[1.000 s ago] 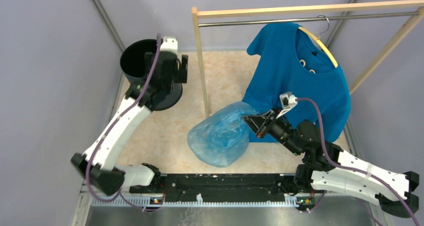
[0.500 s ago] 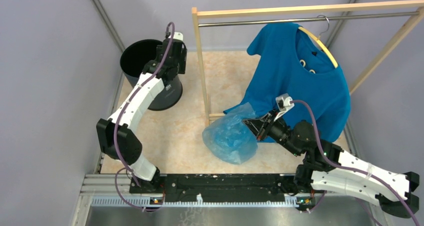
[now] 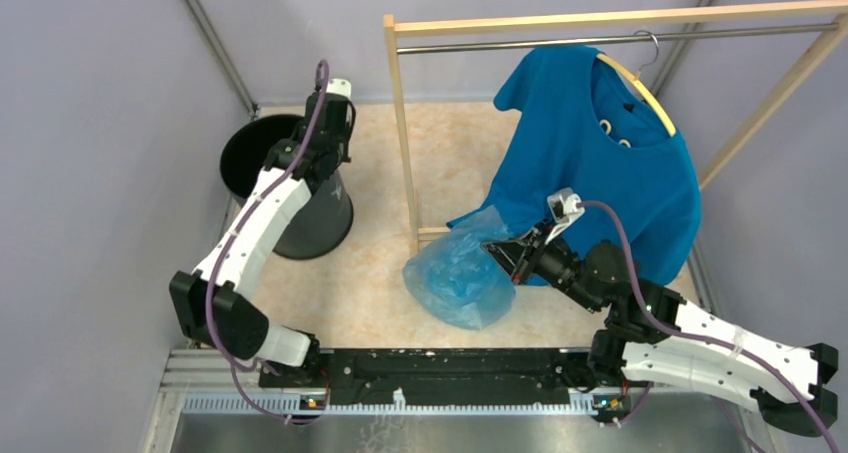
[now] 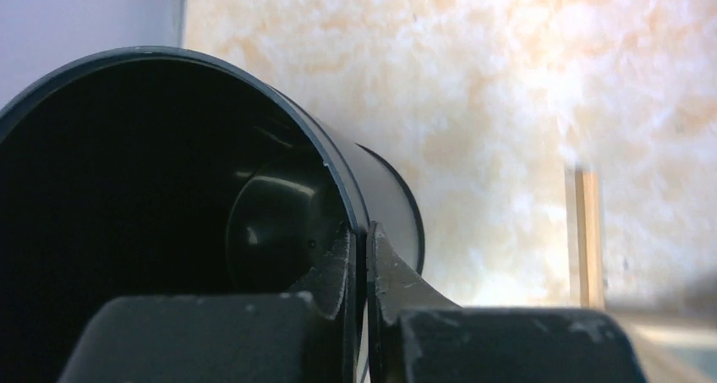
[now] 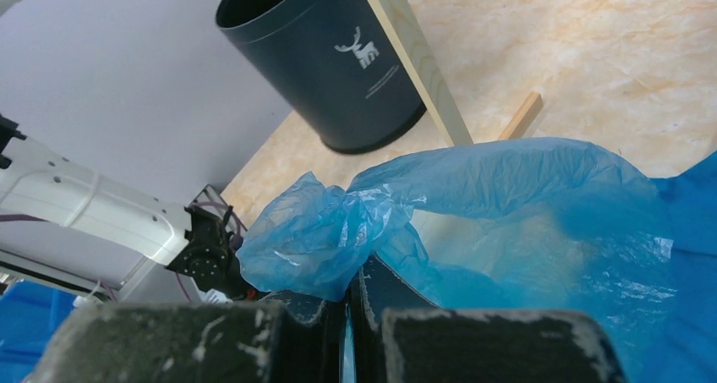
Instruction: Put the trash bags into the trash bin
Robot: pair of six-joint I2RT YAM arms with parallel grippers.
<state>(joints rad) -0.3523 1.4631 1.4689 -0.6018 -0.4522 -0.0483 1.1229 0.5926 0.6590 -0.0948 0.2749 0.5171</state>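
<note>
The black trash bin (image 3: 300,213) stands at the far left of the floor, its white mark facing right. My left gripper (image 3: 325,151) is shut on its right rim. In the left wrist view the fingers (image 4: 338,265) pinch the bin wall (image 4: 279,104) between them, one inside and one outside. The light-blue trash bag (image 3: 458,275) hangs crumpled at mid-floor. My right gripper (image 3: 505,251) is shut on the bag's right edge. The right wrist view shows the bag (image 5: 524,197) bunched over the gripper (image 5: 348,286), with the bin (image 5: 338,70) beyond it.
A wooden clothes rack (image 3: 402,123) stands between bin and bag, its post (image 5: 414,53) crossing the right wrist view. A blue T-shirt (image 3: 600,163) on a hanger hangs just behind my right gripper. Grey walls close in on the left and back.
My left gripper went from open beside the bin to shut on its rim, and the bin shifted left and nearer. The right gripper stayed shut on the bag and hardly moved.
</note>
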